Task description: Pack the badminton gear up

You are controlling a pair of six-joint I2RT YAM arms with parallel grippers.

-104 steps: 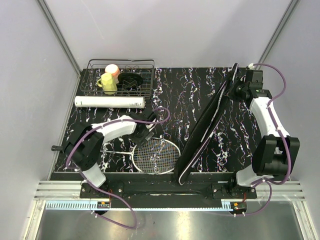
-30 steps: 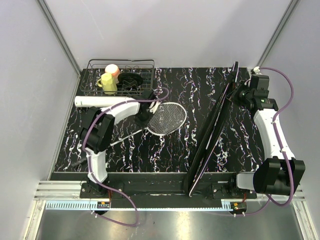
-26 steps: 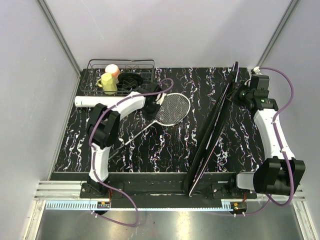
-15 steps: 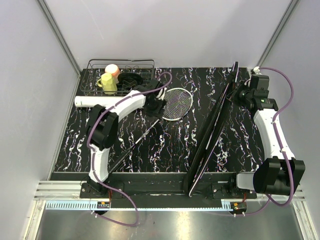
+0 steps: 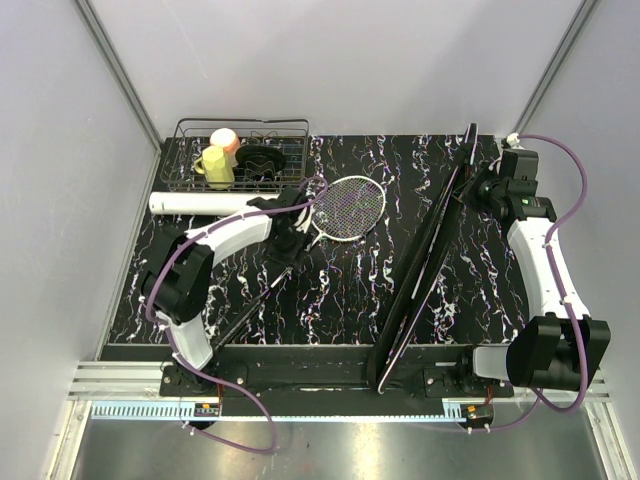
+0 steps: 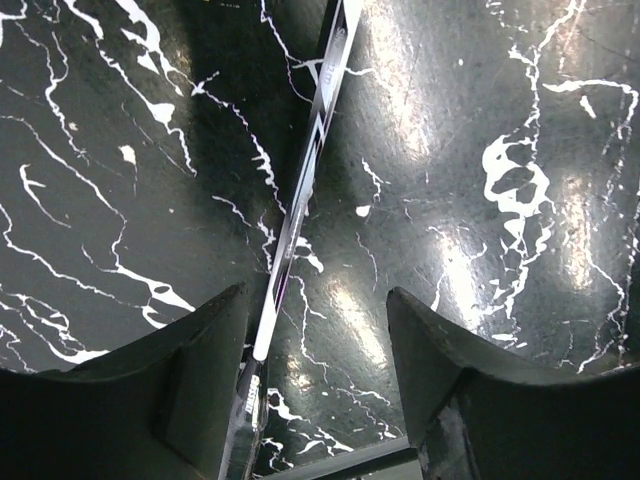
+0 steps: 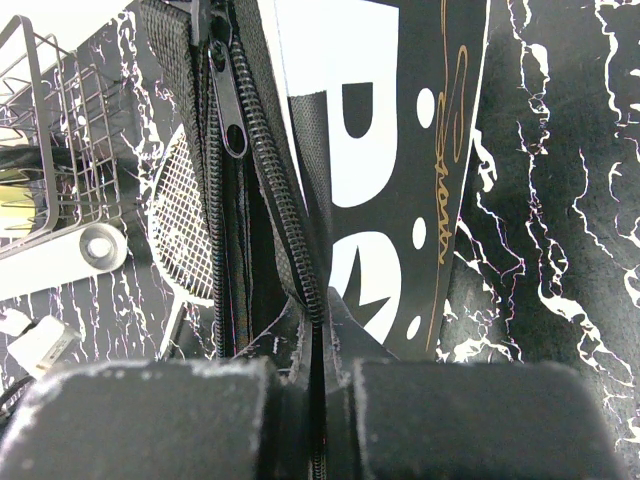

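One racket lies on the black marbled table, its white-strung head (image 5: 348, 207) at the back middle and its dark shaft (image 5: 262, 296) running to the near left. My left gripper (image 5: 290, 243) is open low over the shaft, which lies beside the left finger in the left wrist view (image 6: 300, 200); the gripper (image 6: 315, 296) holds nothing. The black "SPORT" bag (image 5: 425, 255) stands on edge, unzipped. My right gripper (image 5: 482, 190) is shut on its zip edge (image 7: 318, 300) at the far end. The long white tube (image 5: 195, 203) lies at the left. No shuttlecocks or second racket show.
A black wire basket (image 5: 285, 128) with a yellow and a pink cup stands at the back left, behind the tube. The tube's open end (image 7: 100, 245) and the racket head (image 7: 185, 240) show left of the bag in the right wrist view. Grey walls enclose the table.
My left gripper swung the racket head back and right toward the bag, then let go and drew back down the shaft. The right arm and bag stayed put over the last second.
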